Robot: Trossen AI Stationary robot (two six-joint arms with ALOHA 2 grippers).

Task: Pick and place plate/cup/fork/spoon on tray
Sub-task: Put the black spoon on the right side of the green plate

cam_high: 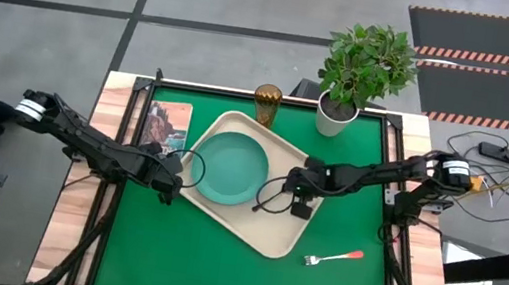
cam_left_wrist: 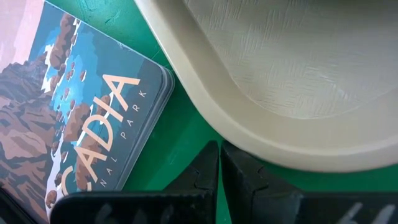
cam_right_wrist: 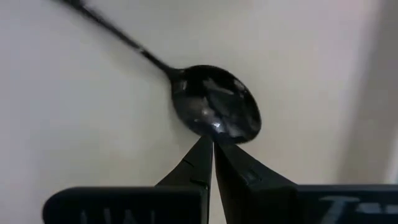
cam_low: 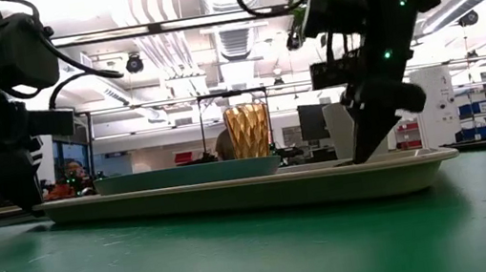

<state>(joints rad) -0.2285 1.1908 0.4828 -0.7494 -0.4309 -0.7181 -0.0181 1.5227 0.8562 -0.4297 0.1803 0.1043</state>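
The cream tray (cam_high: 272, 231) lies slantwise mid-table with the teal plate (cam_high: 231, 166) on its left half. My right gripper (cam_high: 293, 182) points down over the tray's right half, shut at the bowl of the dark spoon (cam_right_wrist: 217, 109), which it holds just above the tray floor (cam_right_wrist: 74, 112). My left gripper (cam_high: 170, 189) is shut and low on the green mat beside the tray's left rim (cam_left_wrist: 249, 134). The amber cup (cam_high: 267, 102) stands on the table beyond the tray. The red-handled fork (cam_high: 333, 257) lies on the mat to the right of the tray's near corner. My right gripper's fingertips (cam_right_wrist: 202, 152) meet at the edge of the spoon's bowl (cam_right_wrist: 214, 134), at its free tip, and seem to pinch it at their very ends. The fingers come from above, pointing down. The bowl is held just above the tray, and the handle runs away from the fingers. My left gripper's fingers (cam_left_wrist: 245, 165) stand right beside the tray's outer rim; I cannot tell whether they touch it.
A picture-covered book (cam_high: 167, 127) lies left of the tray, close to my left gripper. A white plant pot (cam_high: 336, 117) with a leafy plant stands at the far edge, right of the cup. Open green mat stretches along the near side.
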